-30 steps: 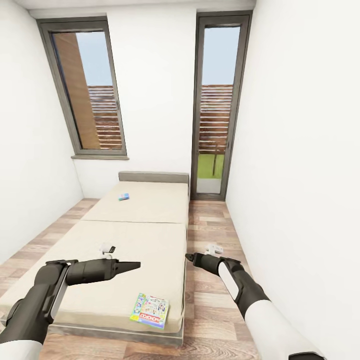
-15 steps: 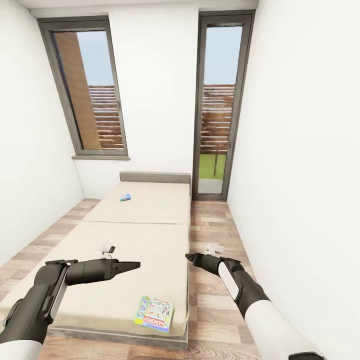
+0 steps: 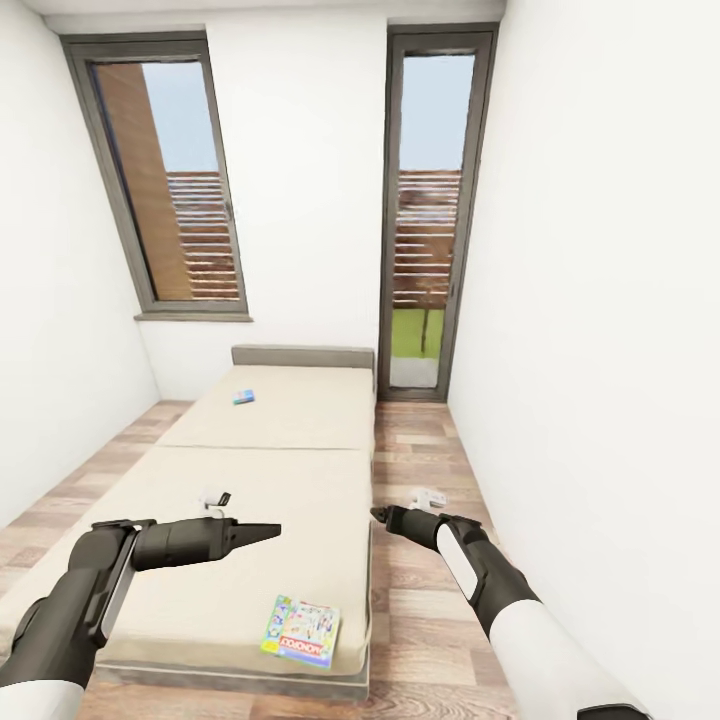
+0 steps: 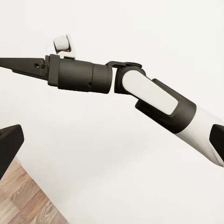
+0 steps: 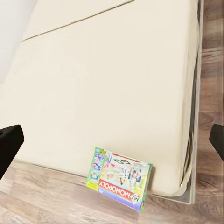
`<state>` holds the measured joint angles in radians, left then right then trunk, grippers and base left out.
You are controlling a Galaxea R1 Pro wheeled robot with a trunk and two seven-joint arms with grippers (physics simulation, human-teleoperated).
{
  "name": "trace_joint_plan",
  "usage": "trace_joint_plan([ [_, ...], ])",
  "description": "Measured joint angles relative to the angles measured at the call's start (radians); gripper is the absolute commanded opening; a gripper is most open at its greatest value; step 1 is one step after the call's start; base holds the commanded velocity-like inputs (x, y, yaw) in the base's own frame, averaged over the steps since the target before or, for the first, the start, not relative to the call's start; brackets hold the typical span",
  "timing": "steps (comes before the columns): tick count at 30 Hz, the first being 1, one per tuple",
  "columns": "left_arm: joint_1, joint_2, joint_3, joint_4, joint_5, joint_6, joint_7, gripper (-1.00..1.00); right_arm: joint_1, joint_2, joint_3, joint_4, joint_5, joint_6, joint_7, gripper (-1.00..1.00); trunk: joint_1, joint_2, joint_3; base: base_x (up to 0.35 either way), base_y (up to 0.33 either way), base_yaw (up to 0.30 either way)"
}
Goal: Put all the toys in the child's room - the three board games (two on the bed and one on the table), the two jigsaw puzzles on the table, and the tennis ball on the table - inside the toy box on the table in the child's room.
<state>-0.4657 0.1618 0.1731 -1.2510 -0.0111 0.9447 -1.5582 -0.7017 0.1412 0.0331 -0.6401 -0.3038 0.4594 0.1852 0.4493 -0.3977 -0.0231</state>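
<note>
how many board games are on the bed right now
2: a Monopoly box at the near foot edge of the bed, and a small blue box far up near the headboard. None looks hidden.

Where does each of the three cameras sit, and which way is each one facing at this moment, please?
Head view: on the robot's head, looking forward and down along the bed toward two windows; the left gripper and right gripper both show, on their dark arms.
Left wrist view: near the left gripper, facing a white wall; the right arm crosses it.
Right wrist view: near the right gripper, looking down at the bed's near corner; dark fingertips show at the edges.
Shared: the Monopoly board game lies in head and right wrist views.
</note>
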Motion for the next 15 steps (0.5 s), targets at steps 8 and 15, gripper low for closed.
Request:
trace_joint_plan([
  [8, 0.0, 0.0, 0.001, 0.0, 0.0, 0.0, -0.001, 1.0, 0.0, 0.0, 0.0, 0.0, 0.0, 0.0, 0.0, 1.0, 0.0, 0.0, 0.006, 0.035, -0.122, -0.234],
  [15, 0.0, 0.001, 0.0, 0.0, 0.001, 0.0, -0.001, 1.0, 0.0, 0.0, 0.0, 0.0, 0.0, 0.001, 0.0, 1.0, 0.0, -0.001, 0.01, 0.006, -0.013, -0.2],
])
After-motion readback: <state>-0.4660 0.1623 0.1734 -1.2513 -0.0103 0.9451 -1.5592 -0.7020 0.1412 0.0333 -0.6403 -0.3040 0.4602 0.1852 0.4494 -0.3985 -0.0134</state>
